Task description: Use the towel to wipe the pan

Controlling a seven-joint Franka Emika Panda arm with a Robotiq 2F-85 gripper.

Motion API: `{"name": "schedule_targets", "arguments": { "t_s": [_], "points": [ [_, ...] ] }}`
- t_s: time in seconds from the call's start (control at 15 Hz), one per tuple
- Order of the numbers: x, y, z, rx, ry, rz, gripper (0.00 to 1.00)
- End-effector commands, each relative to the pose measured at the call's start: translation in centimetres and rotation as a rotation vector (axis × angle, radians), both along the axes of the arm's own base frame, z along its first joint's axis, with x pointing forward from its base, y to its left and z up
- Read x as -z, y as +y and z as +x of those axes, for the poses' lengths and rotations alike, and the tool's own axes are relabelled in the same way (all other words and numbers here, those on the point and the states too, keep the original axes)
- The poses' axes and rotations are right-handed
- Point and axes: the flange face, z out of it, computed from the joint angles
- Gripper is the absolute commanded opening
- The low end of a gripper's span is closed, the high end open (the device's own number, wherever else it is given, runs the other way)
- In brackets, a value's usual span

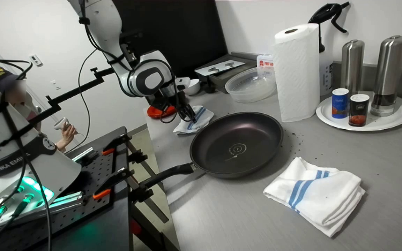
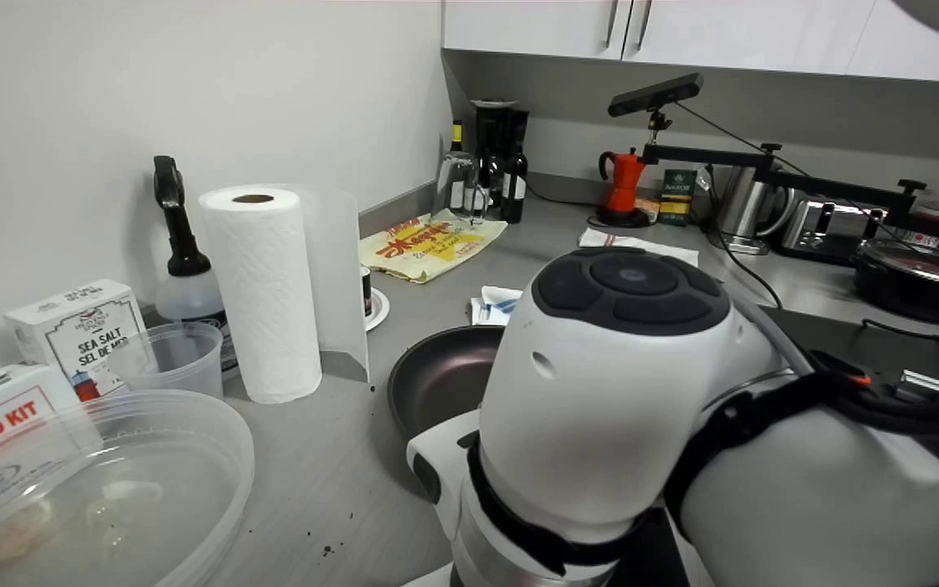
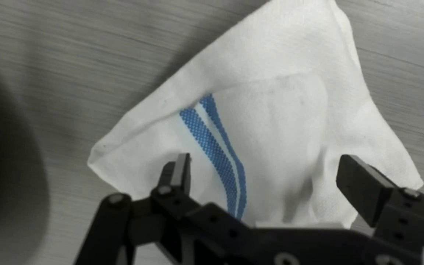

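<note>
A small folded white towel with blue stripes (image 1: 204, 119) lies on the counter beside the pan. It fills the middle of the wrist view (image 3: 271, 99). My gripper (image 3: 264, 158) is open above this towel, with a finger over each side and no cloth held. In an exterior view the gripper (image 1: 190, 118) is pointed down at the towel; whether the fingertips touch it is unclear. The black pan (image 1: 236, 139) sits next to it with its handle toward the counter edge. The pan (image 2: 445, 379) is partly hidden by the arm. Its dark edge shows in the wrist view (image 3: 6, 165).
A second folded blue-striped towel (image 1: 319, 195) lies in front of the pan. A paper towel roll (image 1: 296, 76), a clear plastic tub (image 1: 251, 89) and a white plate (image 1: 368, 127) with shakers stand behind. A red-orange dish (image 1: 159, 111) is near the arm. Dark crumbs dot the counter.
</note>
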Motion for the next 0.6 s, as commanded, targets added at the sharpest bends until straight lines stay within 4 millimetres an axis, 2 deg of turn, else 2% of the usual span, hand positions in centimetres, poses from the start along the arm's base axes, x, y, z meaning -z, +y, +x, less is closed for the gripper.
{"name": "schedule_targets", "arguments": {
  "t_s": [0.0,0.27,0.4,0.47,0.53],
  "points": [
    [1.04,0.61,0.19,0.025,-0.008,-0.003,1.00],
    [1.63,0.74,0.15,0.022,-0.006,-0.010,1.00],
    [1.84,0.75,0.17,0.021,-0.003,-0.012,0.84],
    [1.93,0.72,0.19,0.021,-0.001,-0.014,0.67],
    [1.93,0.65,0.23,0.023,0.001,-0.013,0.60]
  ]
}}
